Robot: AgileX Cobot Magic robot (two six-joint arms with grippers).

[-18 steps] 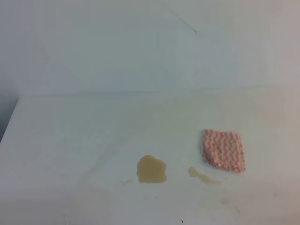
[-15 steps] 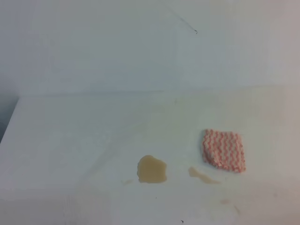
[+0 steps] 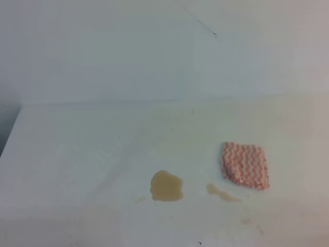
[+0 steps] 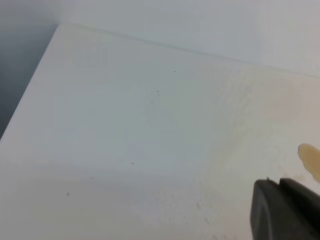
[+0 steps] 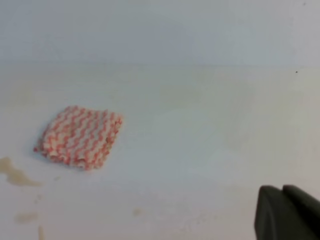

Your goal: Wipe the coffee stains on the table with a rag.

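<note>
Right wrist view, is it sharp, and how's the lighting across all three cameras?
Right wrist view: soft and hazy, though the rag's zigzag stripes read; the dark end effector in the corner is blurred. Exterior high view: flat, even light, no hard shadows, stains distinct. Left wrist view: washed-out, low contrast, tabletop nearly featureless.

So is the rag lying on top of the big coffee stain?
No, the rag lies on bare table, well right of the rounded stain.

A plain white wall [image 3: 154,51] rises behind the scene, marked by a thin dark hairline and a small speck. The light is soft and even. A dim grey gap [image 4: 20,70] shows at far left.
</note>
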